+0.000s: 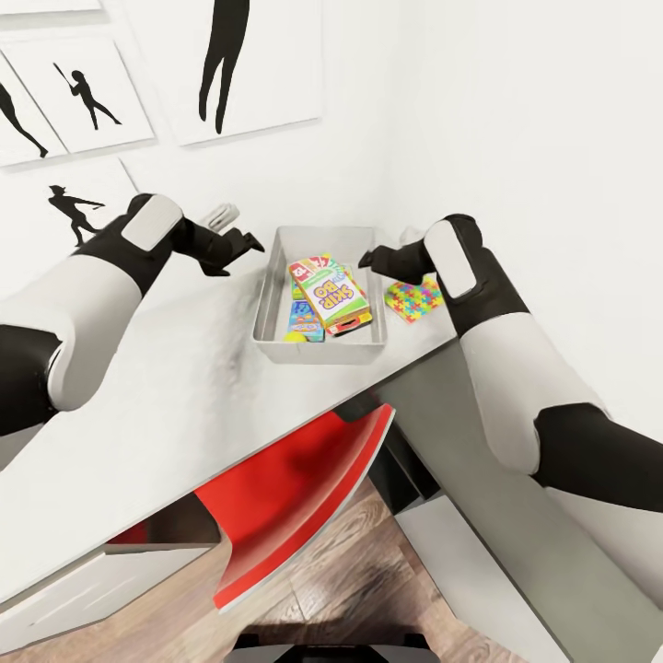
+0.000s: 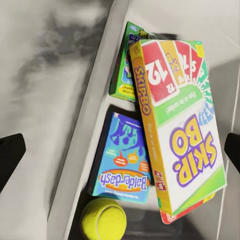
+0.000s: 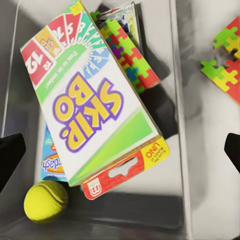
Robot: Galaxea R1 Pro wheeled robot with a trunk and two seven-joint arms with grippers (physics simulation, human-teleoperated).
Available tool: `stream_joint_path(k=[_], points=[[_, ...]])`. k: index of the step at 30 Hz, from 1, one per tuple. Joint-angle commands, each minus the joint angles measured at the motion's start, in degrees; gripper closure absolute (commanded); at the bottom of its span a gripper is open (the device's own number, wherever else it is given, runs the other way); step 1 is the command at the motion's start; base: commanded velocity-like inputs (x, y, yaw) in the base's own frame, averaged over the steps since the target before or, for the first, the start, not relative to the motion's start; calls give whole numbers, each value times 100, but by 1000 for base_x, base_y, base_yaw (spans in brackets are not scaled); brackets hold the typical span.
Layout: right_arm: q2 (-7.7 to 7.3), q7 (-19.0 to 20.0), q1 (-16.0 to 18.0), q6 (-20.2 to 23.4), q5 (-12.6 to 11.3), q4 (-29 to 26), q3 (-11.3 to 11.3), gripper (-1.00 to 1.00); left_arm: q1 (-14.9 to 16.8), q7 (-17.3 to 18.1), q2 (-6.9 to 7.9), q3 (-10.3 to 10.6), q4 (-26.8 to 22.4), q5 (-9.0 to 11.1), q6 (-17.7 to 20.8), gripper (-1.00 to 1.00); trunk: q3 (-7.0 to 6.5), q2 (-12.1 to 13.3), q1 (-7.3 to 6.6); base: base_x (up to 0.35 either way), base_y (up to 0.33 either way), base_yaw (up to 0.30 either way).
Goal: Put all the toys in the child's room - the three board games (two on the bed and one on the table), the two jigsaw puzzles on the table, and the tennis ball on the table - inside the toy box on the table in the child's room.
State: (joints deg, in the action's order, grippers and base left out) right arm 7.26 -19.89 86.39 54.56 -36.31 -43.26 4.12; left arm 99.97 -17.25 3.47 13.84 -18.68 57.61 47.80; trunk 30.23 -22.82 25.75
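Red chair [image 1: 295, 497] aside, both grippers are hovering released while the toy box [image 1: 269, 304] is already holding three board games, ball and one puzzle, leaving the second jigsaw puzzle [image 1: 414, 298] lying beside it.

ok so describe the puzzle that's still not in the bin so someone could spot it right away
Start at the pale table and find the grey toy box near the wall. Just outside it, beside the right end effector, a thin jigsaw puzzle lies flat on the tabletop. Unlike the printed game boxes inside, it is all interlocking coloured pieces.
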Motion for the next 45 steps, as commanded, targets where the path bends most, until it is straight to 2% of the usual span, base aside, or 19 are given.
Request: stream_joint_path(k=[1, 10, 22, 25, 28, 29, 31, 32, 34, 38, 45], points=[[0, -59, 29, -27, -60, 72, 24, -100, -1, -41, 3, 63, -7, 60, -9, -100, 9, -10, 3, 0, 0, 0], [3, -54, 110, -187, -58, 332, 146, -100, -116, -41, -2, 160, -4, 58, -364, -100, 9, -10, 3, 0, 0, 0], [4, -56, 135, -251, -56, 490, 211, -100, -169, -28, -48, 191, 11, 21, -523, -100, 9, -10, 3, 0, 0, 0], [4, -54, 137, -258, -57, 542, 217, -100, -194, -24, -96, 193, 31, -79, -537, -100, 9, -10, 3, 0, 0, 0], [4, -50, 136, -261, -57, 573, 228, -100, -260, -16, -188, 192, 48, -350, -568, -100, 9, -10, 3, 0, 0, 0], [4, -50, 136, -261, -57, 573, 228, -100, -260, -16, -188, 192, 48, -350, -568, -100, 9, -10, 3, 0, 0, 0], [4, -47, 135, -261, -55, 575, 240, -100, -299, -3, -252, 191, 55, -528, -607, -100, 9, -10, 3, 0, 0, 0], [4, -47, 135, -261, -55, 575, 240, -100, -299, -3, -252, 191, 55, -528, -607, -100, 9, -10, 3, 0, 0, 0], [4, -45, 132, -261, -54, 569, 252, -100, -329, 33, -299, 189, 59, -658, -638, -100, 9, -10, 3, 0, 0, 0], [2, -43, 118, -261, -53, 563, 271, -100, -363, 156, -339, 188, 63, -777, -668, -100, 9, -10, 3, 0, 0, 0], [-7, -42, 79, -255, -52, 558, 283, -100, -466, 322, -364, 190, 65, -862, -698, -100, 9, -10, 3, 0, 0, 0]])
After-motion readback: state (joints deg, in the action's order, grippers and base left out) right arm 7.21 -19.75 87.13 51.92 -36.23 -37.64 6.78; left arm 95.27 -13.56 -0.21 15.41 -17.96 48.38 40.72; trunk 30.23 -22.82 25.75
